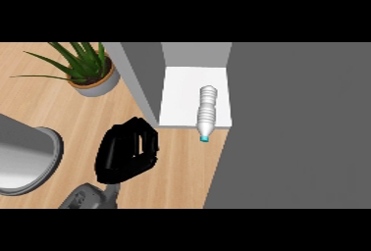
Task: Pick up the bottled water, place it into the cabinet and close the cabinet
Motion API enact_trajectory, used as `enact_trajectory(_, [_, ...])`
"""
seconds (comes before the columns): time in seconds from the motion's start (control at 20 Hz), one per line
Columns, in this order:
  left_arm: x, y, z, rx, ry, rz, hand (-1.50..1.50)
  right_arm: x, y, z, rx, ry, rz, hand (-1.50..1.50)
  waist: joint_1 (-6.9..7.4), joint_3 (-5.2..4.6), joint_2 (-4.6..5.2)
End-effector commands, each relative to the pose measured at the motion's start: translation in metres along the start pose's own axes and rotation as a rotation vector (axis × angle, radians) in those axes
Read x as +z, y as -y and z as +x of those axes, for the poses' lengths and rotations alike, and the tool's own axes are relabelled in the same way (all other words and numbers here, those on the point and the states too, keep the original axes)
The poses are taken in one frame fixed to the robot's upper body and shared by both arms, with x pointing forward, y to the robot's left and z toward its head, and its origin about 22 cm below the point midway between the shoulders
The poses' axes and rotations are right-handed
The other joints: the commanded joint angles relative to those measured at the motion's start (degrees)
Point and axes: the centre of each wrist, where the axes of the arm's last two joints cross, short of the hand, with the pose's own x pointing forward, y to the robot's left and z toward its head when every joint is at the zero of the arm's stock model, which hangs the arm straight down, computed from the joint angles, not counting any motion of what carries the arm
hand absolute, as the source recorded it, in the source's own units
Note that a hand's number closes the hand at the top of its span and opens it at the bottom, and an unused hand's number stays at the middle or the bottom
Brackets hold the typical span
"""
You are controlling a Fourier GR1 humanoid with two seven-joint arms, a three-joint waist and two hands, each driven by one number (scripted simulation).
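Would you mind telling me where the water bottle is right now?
In the head view, the bottled water lies on its side on the white cabinet shelf, its blue cap overhanging the front edge, right of the left hand.

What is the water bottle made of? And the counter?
The bottled water looks like clear, pale plastic: its body is ribbed, with a small blue cap at the end. The counter looks like light wood with a matte finish, since faint grain lines run along it; it might only be a wood-look surface.
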Motion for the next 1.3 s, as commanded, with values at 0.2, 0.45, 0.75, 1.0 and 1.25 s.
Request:
enact_trajectory(0.2, [0.053,-0.039,0.036,-0.033,0.015,0.041,1.5,-0.012,-0.031,0.024,-0.048,0.04,0.104,1.5,-0.31,-0.03,0.1])
enact_trajectory(0.45, [0.064,-0.053,0.041,-0.008,0.03,0.084,1.5,-0.041,-0.077,0.022,-0.046,0.047,0.211,1.5,-0.33,-0.1,-0.03])
enact_trajectory(0.75, [0.078,-0.066,0.052,-0.01,0.013,0.079,1.5,-0.071,-0.087,0.032,0.079,0.148,0.178,1.5,0.42,-0.15,-0.03])
enact_trajectory(1.0, [0.084,-0.088,0.06,-0.011,0.042,0.093,1.5,-0.106,-0.081,0.025,0.085,0.139,0.081,1.5,1.26,-0.14,0.4])
enact_trajectory(1.25, [0.094,-0.1,0.064,-0.016,0.028,0.068,1.5,-0.131,-0.069,0.022,0.058,0.102,-0.039,1.5,1.69,-0.16,0.65])
